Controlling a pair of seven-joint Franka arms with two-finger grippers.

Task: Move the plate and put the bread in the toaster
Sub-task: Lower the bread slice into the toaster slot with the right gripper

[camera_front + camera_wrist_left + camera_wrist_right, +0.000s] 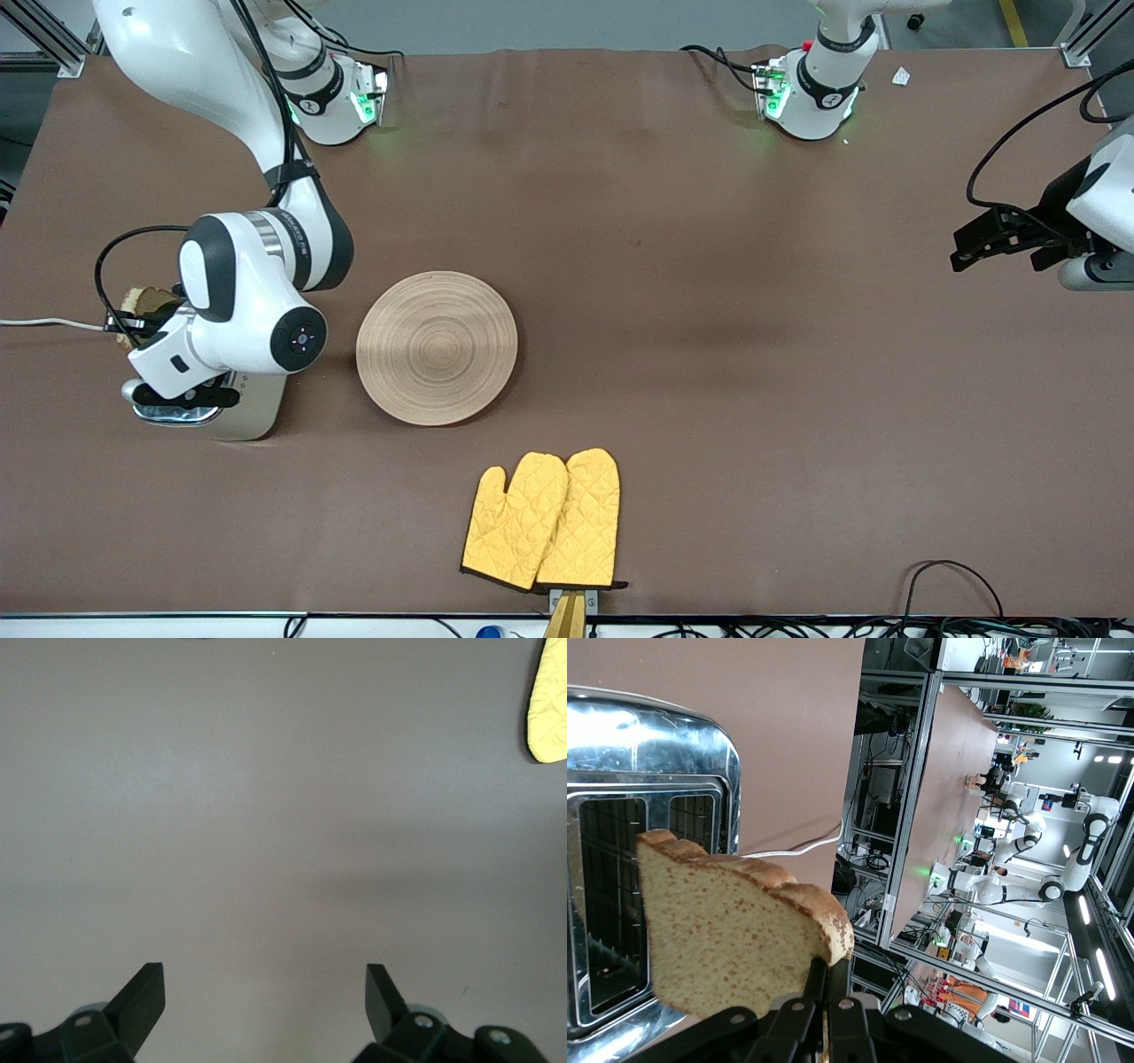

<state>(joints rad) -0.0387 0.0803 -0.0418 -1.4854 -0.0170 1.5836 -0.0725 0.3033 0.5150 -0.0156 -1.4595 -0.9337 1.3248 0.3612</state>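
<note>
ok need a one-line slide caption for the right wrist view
Right gripper shut on the bread, holding the slice over the toaster's open slots, white cord trailing off past the chrome top.

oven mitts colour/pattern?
Yellow, diamond-quilted, dark trim on the oven mitts; shows best in the front view.

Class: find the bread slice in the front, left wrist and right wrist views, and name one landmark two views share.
Front view: the bread peeks out beside the right arm's wrist, over the toaster.
Left wrist view: not in it.
Right wrist view: it fills the foreground, pinched in the right gripper.
Shared landmark: the toaster, also in the right wrist view.
</note>
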